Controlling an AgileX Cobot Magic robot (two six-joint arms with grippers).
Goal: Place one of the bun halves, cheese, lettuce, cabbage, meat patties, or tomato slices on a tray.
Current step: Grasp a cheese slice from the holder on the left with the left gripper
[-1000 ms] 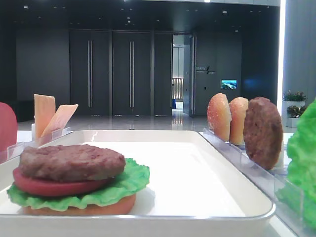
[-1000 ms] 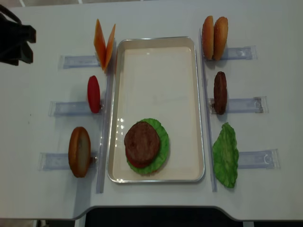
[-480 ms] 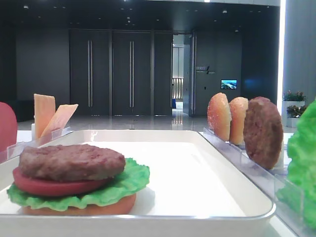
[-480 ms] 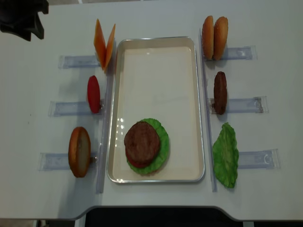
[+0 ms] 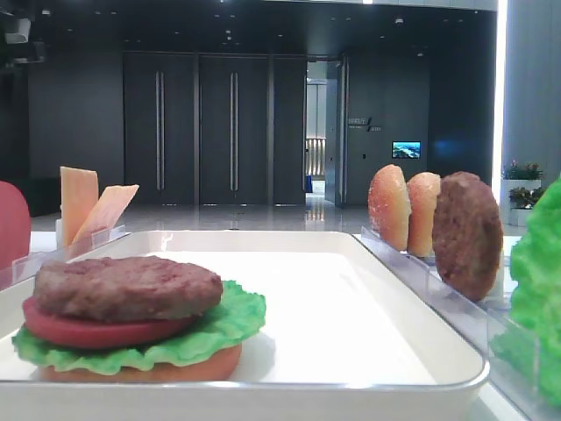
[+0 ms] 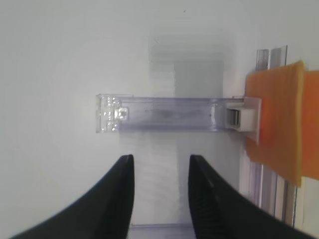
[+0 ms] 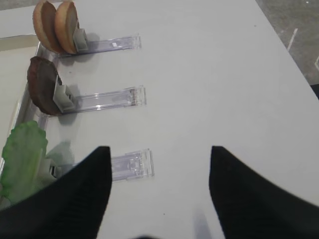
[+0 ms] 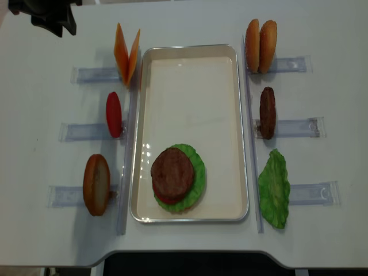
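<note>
The white tray (image 8: 192, 86) lies mid-table. On its near end sits a stack: meat patty (image 8: 172, 171) on a tomato slice, lettuce (image 8: 198, 167) and a flat bun base (image 5: 140, 370). Two cheese slices (image 8: 126, 53) lean in a rack left of the tray's far end. My left gripper (image 6: 160, 162) hovers open and empty over the table just left of the cheese (image 6: 279, 124), which it does not touch; its arm (image 8: 43, 14) shows at the far left corner. My right gripper (image 7: 159, 152) hangs open and empty over bare table right of the lettuce (image 7: 22, 159).
Clear racks flank the tray. On the left stand a tomato slice (image 8: 114, 114) and a bun half (image 8: 96, 184). On the right stand two bun halves (image 8: 261, 46), a patty (image 8: 267, 112) and a lettuce leaf (image 8: 273, 188). The cheese rack (image 6: 164, 113) runs across below my left gripper.
My left arm has moved from the left table edge toward the far edge and to the right, closer to the cheese rack. Nothing on the table has shifted.
</note>
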